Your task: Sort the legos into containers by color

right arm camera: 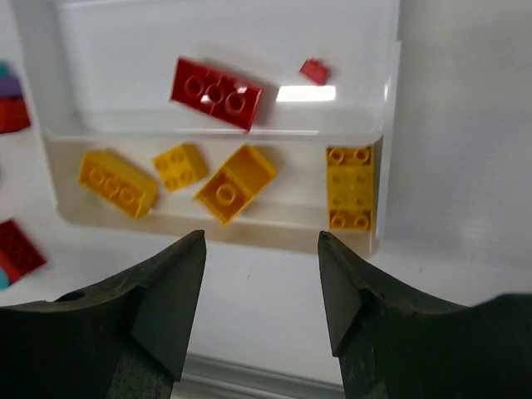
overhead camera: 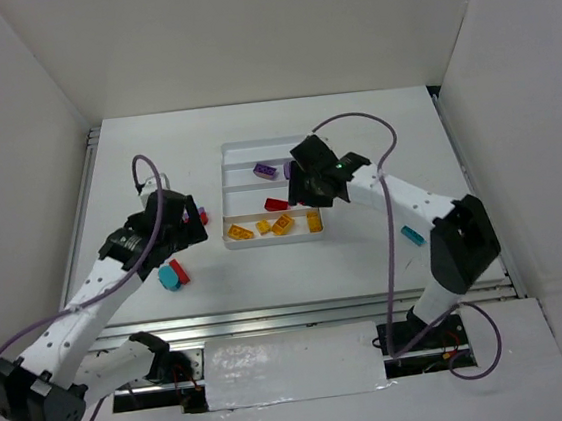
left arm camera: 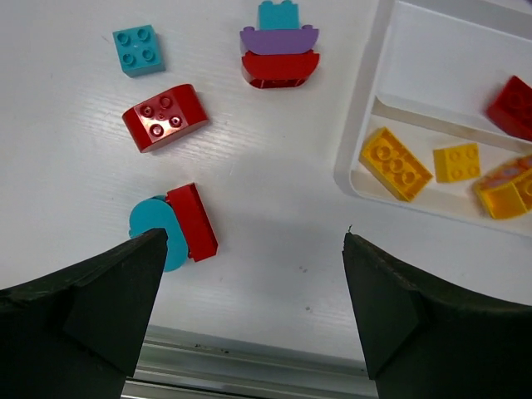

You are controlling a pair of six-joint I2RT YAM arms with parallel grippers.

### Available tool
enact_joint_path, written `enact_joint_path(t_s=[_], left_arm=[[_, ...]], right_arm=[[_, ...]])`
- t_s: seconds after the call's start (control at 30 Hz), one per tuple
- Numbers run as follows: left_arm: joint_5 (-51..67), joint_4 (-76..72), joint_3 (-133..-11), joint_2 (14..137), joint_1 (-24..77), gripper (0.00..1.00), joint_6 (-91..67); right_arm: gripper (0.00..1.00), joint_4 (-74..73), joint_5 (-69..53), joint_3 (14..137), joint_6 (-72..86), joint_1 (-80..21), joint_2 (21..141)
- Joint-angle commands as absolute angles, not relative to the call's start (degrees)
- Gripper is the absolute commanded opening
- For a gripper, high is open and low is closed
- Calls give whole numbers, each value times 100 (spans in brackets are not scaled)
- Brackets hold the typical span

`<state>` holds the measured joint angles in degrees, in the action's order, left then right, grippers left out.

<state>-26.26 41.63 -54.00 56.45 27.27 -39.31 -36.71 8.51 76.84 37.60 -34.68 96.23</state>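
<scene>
Top ext: white tray [overhead camera: 245, 157] mid-table, yellow legos [overhead camera: 283, 224] in nearest compartment; teal brick [overhead camera: 412, 235] loose at R.
L wrist: left gripper [left arm camera: 253, 249] spread wide, empty, above table near curved red brick [left arm camera: 165, 116].
R wrist: right gripper [right arm camera: 262, 241] parted, empty, near yellow row; long red brick [right arm camera: 216, 93] in next compartment.
</scene>
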Motion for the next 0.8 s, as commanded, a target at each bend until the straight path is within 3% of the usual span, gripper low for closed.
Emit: enact_joint_path(t_s=[0.0, 0.17, 0.2, 0.43, 0.77], left_arm=[[-2716, 3779, -5730, 6256, 2313, 100, -4315], [-2127, 3252, -6168, 7715, 1662, 100, -4184], [-2092, 3174, -6266, 7891, 1635, 99, -4166], [-1881, 3015, -6925, 9200, 1600, 99, -3823], [-2109, 3208, -7374, 9905, 1573, 100, -3937]], right_arm=[[64, -3130, 494, 7129, 3613, -3769, 8755], [70, -3041, 431, 6304, 3559, -4069, 7860], [78, -3050, 431, 6206, 3560, -4078, 7727], [81, -3085, 273, 5608, 3376, -4201, 6541], [81, -3067, 159, 5318, 3208, -4219, 6100]])
